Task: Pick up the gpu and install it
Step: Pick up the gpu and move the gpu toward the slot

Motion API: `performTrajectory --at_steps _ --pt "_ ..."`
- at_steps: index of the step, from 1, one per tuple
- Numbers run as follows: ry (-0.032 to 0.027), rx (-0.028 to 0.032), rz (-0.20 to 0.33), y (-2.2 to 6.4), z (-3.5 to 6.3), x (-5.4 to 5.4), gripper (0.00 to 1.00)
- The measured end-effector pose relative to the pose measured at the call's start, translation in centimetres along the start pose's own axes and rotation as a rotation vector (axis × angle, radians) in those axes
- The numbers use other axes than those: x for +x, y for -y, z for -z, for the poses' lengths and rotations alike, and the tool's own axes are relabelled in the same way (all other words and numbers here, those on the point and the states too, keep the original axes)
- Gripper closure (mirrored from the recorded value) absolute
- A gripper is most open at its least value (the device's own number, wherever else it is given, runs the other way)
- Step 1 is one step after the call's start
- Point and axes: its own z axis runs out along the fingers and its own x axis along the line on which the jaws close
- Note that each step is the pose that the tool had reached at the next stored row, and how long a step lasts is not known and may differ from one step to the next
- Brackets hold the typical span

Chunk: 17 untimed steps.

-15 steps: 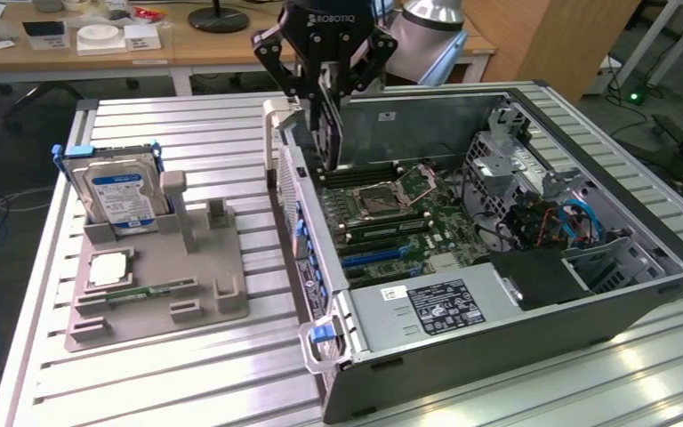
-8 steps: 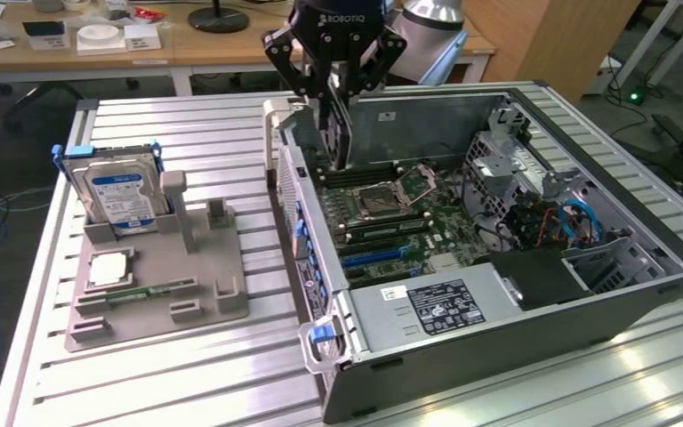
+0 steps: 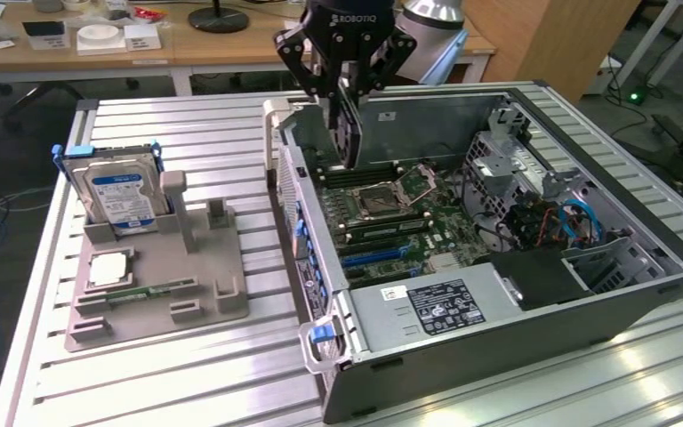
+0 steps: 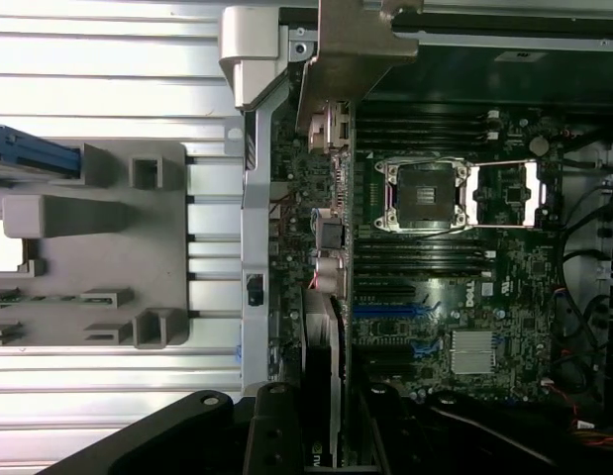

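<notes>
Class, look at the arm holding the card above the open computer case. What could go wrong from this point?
1. The gpu, gripped on edge by the gripper, hangs close to the case wall; it may catch there on the way down.
2. If it descends off line from the blue slots, its edge could strike the open processor socket.

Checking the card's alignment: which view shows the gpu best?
The exterior view: the gpu hangs upright from the gripper over the open case, its whole height visible. The wrist view shows it end-on between the fingers.
</notes>
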Motion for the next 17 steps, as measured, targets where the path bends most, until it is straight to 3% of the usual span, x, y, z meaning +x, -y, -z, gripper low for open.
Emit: performTrajectory --at_steps 17 --pt "0.0 0.0 0.0 -0.03 -0.06 -2.0 0.73"
